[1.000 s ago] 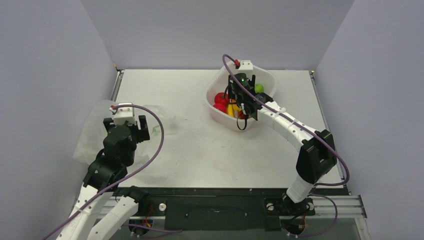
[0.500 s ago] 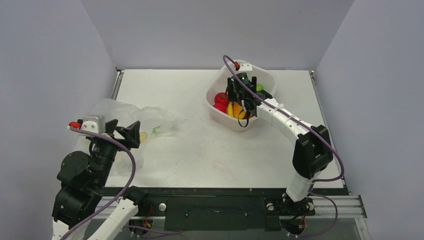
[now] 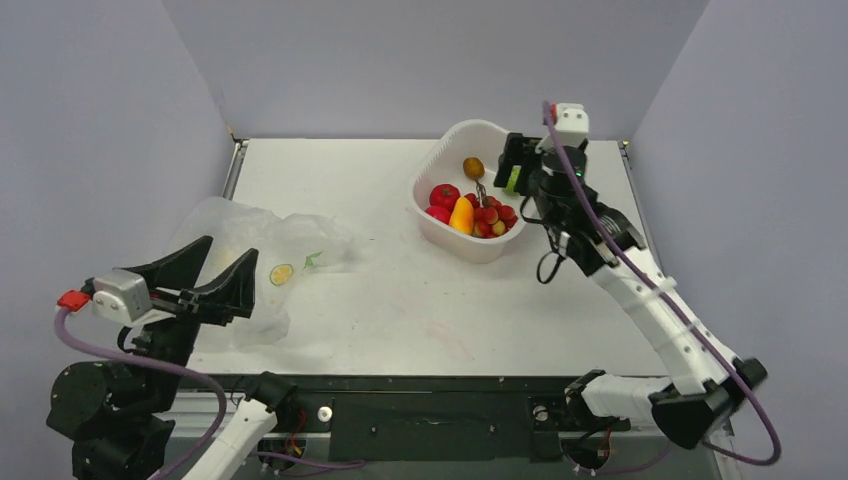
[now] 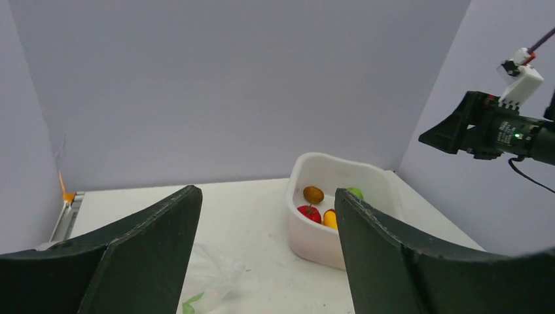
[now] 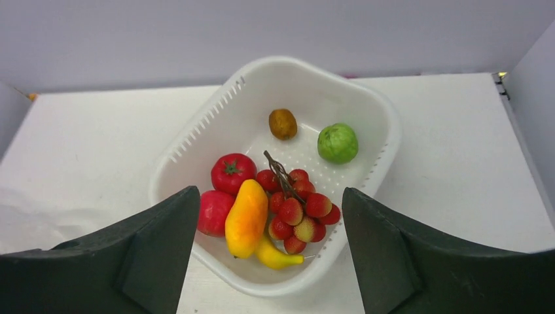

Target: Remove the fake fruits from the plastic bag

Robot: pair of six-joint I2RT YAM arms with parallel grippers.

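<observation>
The plastic bag (image 3: 250, 255) lies crumpled at the table's left, and only its lemon and leaf print shows through. The fake fruits sit in the white tub (image 5: 314, 72): a red round one (image 5: 214, 212), a tomato (image 5: 233, 171), the orange-yellow mango (image 5: 247, 217) and the red grapes (image 5: 298, 209). My left gripper (image 3: 215, 278) hovers open and empty by the bag's near edge. My right gripper (image 3: 520, 165) is open and empty, raised beside the tub's right rim. In the right wrist view it (image 5: 269, 196) frames the fruits from above.
The tub also holds a green apple (image 5: 338, 142), a small brown fruit (image 5: 283, 123) and a yellow banana-like piece (image 5: 278, 256). Grey walls close in the table on three sides. The rail with the arm bases (image 3: 430, 410) runs along the near edge.
My right gripper rose out of the tub, swung to its back right and opened wider. My left arm rose higher above the table.
</observation>
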